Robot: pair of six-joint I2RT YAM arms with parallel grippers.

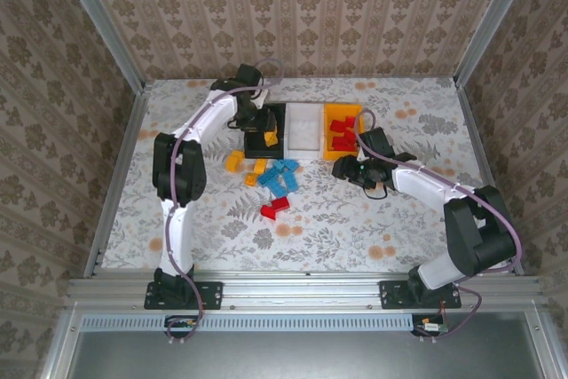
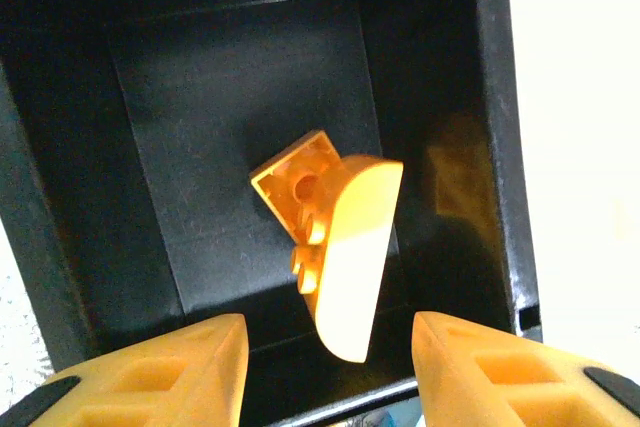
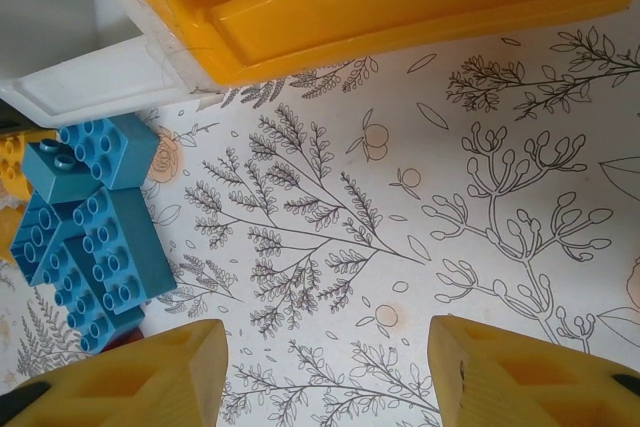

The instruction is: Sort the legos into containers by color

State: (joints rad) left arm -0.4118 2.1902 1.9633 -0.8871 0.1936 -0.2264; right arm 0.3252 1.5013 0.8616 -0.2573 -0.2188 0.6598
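1. Left hand (image 2: pixel 330 372) hovers spread wide and empty over the black tray (image 2: pixel 60 247), which holds two orange-yellow bricks (image 2: pixel 345 247).
2. Three trays: white tray (image 1: pixel 303 130) at black's 3 o'clock, then orange tray (image 1: pixel 343 109) with red bricks (image 1: pixel 342 142).
3. Right hand (image 3: pixel 325 377) gapes wide above the counter (image 3: pixel 450 197), with blue bricks (image 3: pixel 90 227) at 9 o'clock.

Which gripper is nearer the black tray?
Left. The left gripper is open over the black tray, above two orange bricks inside; the right gripper is over the table by the orange tray.
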